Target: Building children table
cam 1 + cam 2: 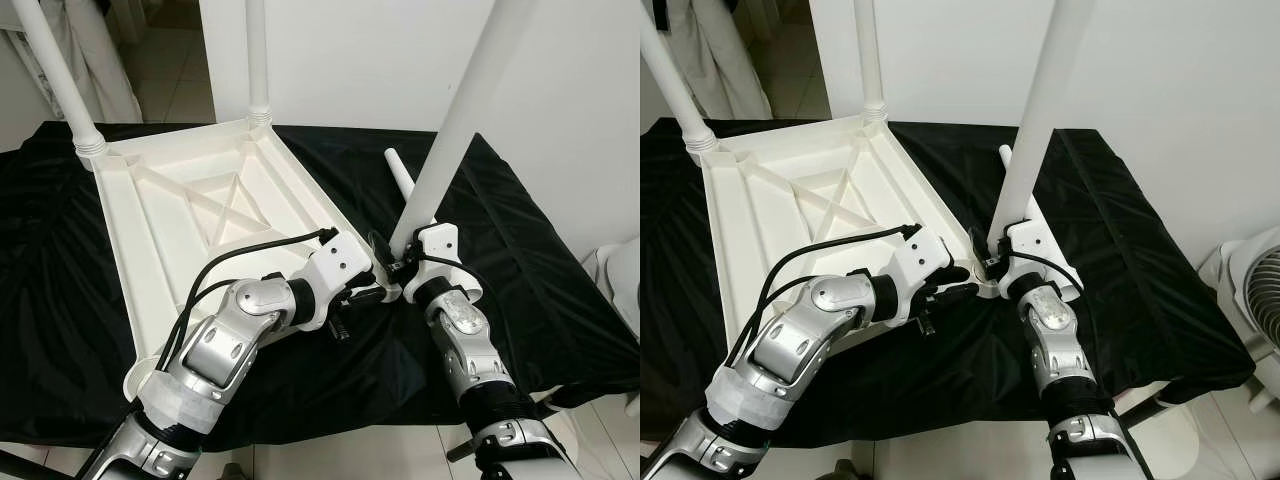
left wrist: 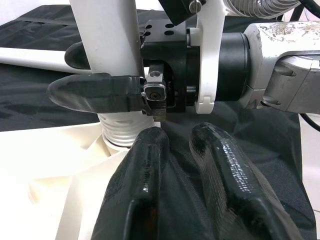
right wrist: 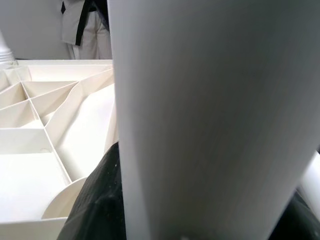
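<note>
The right gripper clasped the third leg upright at the upturned tabletop's near-right corner, the left gripper slightly parted beside it — a tilted leg would likely cross-thread the socket.

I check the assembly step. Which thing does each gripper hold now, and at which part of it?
The right gripper clamps the white table leg low down, just above its threaded end. The left gripper holds nothing.
</note>
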`<state>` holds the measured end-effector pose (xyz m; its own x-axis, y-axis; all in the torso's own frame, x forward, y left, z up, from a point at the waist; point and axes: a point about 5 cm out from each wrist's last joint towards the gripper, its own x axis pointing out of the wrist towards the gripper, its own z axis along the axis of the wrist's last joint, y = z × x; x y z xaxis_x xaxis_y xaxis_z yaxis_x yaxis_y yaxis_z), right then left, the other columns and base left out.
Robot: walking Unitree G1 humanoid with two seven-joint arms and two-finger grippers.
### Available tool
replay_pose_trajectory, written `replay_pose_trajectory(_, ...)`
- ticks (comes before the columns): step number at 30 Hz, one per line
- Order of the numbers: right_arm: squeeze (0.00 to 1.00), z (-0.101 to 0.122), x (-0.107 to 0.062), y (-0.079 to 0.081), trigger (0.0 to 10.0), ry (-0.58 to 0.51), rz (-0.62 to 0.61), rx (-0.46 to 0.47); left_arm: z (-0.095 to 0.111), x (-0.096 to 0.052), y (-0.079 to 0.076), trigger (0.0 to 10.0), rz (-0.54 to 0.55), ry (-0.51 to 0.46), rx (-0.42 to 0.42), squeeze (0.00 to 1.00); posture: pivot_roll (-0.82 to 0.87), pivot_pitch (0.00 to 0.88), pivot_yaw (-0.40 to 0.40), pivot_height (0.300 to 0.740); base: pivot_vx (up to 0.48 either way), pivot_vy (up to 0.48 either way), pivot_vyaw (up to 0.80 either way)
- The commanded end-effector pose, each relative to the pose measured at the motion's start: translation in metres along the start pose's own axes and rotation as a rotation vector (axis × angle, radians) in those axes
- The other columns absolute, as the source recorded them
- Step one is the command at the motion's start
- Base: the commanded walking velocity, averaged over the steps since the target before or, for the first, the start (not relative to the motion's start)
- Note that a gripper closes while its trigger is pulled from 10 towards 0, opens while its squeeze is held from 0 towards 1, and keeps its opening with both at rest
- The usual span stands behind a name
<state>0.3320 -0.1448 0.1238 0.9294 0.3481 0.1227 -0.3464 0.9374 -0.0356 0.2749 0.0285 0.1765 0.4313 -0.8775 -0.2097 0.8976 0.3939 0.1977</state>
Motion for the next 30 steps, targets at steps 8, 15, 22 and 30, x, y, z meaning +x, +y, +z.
replay_pose_trajectory(8, 0.00, -0.040, -0.013, -0.009, 10.0, 0.224, -0.103, 0.147, 0.002, 0.000, 0.001, 10.0, 0.010, 0.003, 0.007, 0.00, 0.09, 0.034, -0.007, 0.740, 0.000, 0.000, 0.00)
replay_pose_trajectory(15, 0.00, -0.043, -0.016, -0.013, 10.0, 0.226, -0.175, 0.233, 0.002, 0.001, 0.000, 10.0, 0.006, 0.002, 0.008, 0.00, 0.09, 0.032, -0.007, 0.740, 0.000, 0.000, 0.00)
replay_pose_trajectory(22, 0.00, -0.051, -0.028, -0.011, 10.0, 0.227, -0.226, 0.228, 0.002, 0.001, -0.001, 10.0, 0.002, 0.000, 0.007, 0.00, 0.09, 0.025, -0.007, 0.740, 0.000, 0.000, 0.00)
replay_pose_trajectory(30, 0.00, -0.049, -0.029, -0.006, 10.0, 0.215, -0.195, 0.114, 0.003, 0.003, -0.002, 10.0, -0.004, -0.003, 0.009, 0.00, 0.08, 0.021, -0.006, 0.740, 0.000, 0.000, 0.00)
